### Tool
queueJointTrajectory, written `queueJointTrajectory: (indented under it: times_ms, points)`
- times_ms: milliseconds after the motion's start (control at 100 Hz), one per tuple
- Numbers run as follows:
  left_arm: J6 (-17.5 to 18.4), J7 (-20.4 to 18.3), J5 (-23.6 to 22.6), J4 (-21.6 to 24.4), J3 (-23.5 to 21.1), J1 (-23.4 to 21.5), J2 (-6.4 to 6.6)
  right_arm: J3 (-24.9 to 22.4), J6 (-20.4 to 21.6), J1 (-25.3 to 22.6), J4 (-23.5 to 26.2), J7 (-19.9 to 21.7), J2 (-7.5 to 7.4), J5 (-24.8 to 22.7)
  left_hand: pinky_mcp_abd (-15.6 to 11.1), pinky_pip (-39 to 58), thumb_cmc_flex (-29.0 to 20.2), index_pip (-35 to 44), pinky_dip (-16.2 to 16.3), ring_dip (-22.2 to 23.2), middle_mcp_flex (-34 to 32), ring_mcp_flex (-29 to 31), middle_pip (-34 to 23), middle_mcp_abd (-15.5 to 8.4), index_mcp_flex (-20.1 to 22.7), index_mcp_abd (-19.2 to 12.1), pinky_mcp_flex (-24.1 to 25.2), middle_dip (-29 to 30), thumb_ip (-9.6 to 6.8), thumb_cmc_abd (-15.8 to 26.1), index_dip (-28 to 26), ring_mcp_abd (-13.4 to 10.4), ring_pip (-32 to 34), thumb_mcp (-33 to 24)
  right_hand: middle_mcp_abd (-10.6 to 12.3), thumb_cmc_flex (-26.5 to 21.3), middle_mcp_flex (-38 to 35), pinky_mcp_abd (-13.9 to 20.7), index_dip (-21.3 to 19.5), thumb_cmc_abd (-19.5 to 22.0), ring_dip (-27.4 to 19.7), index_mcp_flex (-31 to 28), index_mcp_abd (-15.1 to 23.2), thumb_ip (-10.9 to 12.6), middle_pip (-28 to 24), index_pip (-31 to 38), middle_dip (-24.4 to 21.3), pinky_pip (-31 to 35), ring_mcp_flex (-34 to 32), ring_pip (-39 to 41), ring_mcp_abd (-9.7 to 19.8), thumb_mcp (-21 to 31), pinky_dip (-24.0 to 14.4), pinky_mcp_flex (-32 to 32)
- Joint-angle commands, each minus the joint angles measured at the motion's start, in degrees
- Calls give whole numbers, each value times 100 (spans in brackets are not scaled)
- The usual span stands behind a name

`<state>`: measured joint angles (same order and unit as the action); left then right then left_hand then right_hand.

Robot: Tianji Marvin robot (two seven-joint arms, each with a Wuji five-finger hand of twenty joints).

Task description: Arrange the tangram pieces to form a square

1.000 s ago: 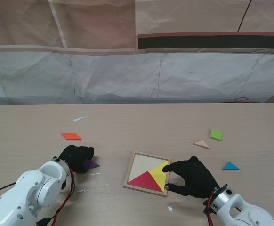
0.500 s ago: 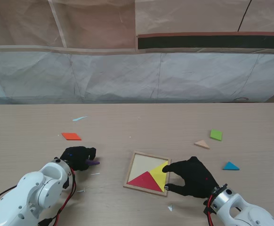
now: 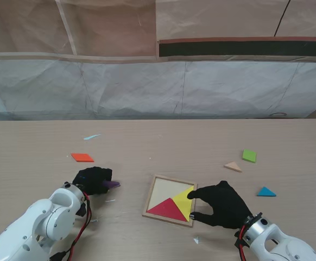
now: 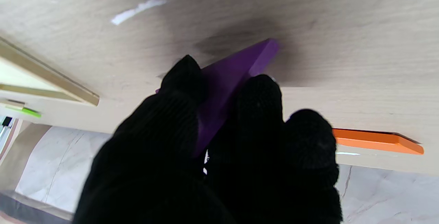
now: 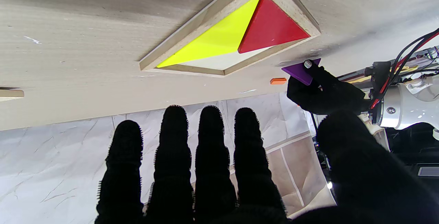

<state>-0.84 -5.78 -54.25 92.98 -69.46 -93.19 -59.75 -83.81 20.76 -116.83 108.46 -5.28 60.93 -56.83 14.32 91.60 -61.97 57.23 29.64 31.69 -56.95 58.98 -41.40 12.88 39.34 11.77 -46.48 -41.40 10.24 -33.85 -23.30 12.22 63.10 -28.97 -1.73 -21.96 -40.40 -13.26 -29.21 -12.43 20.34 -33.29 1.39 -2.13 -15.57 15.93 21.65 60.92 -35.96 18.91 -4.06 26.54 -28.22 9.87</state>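
Note:
A square wooden tray (image 3: 153,181) lies in the middle of the table, holding a yellow triangle (image 3: 184,200) and a red triangle (image 3: 168,209). My left hand (image 3: 92,180) is shut on a purple piece (image 3: 112,184), pinched between black-gloved fingers (image 4: 185,90) and lifted just off the table to the tray's left. The purple piece (image 4: 233,76) casts a shadow on the wood. My right hand (image 3: 223,204) is open, its fingers spread beside the tray's right edge; those fingers (image 5: 209,131) hang apart over the tray (image 5: 192,32), holding nothing.
Loose pieces lie around: an orange parallelogram (image 3: 82,157) at far left, a green square (image 3: 249,156), a tan triangle (image 3: 233,166) and a blue triangle (image 3: 265,191) on the right. Scraps of white tape (image 3: 91,136) dot the table. A crinkled plastic sheet backs the far edge.
My left hand has closed on the purple piece, raised it off the table and carried it slightly right, toward the tray. The right hand has stayed still.

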Motion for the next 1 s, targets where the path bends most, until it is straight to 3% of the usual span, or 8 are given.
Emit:
queueJointTrajectory:
  times_ms: [0,220,420,690,990]
  points:
    - [-45,-20,189,131,-13,32,-69,3,-9,-44,23,60,20,-22,16,296,-127,273,-45,93,-302,237,-344,74,228,46,-180,-33,1,19,17,230,203,-491,4,-77,116,-34,46,170,-34,-22,63,13,68,23,-5,-69,86,-76,19,-115,-34,-90]
    - [-178,-31,983,370,239,286,-161,6,-23,-45,23,55,21,-24,-20,546,-20,341,19,184,-291,220,-470,103,217,2,-142,-139,20,-81,-2,273,389,-759,-1,-69,128,-32,47,173,-35,-19,61,11,72,22,-7,-68,93,-78,19,-123,-34,-92]
    - [-249,21,1429,259,971,801,-233,20,-25,-42,17,51,21,-18,-74,766,131,584,96,188,-351,274,-613,140,191,-76,-156,-150,138,-301,98,320,573,-1212,5,-71,121,-32,47,168,-36,-23,56,11,70,23,-7,-68,89,-77,21,-125,-33,-92]
    - [-485,191,1758,-210,2039,1545,-364,19,-4,-30,9,17,25,-14,-134,879,238,690,143,156,-369,311,-737,120,154,-37,-177,-99,199,-374,63,321,690,-1373,13,-74,118,-34,48,167,-34,-23,67,12,70,24,-7,-66,84,-72,18,-122,-34,-90]
    - [-794,547,2271,-794,2826,2141,-632,39,-4,-7,-1,56,22,17,-94,968,337,741,196,111,-343,288,-853,87,127,-69,-114,-33,290,-408,53,386,764,-1395,9,-72,117,-35,48,171,-36,-24,67,12,70,25,-7,-64,90,-76,20,-122,-34,-91]
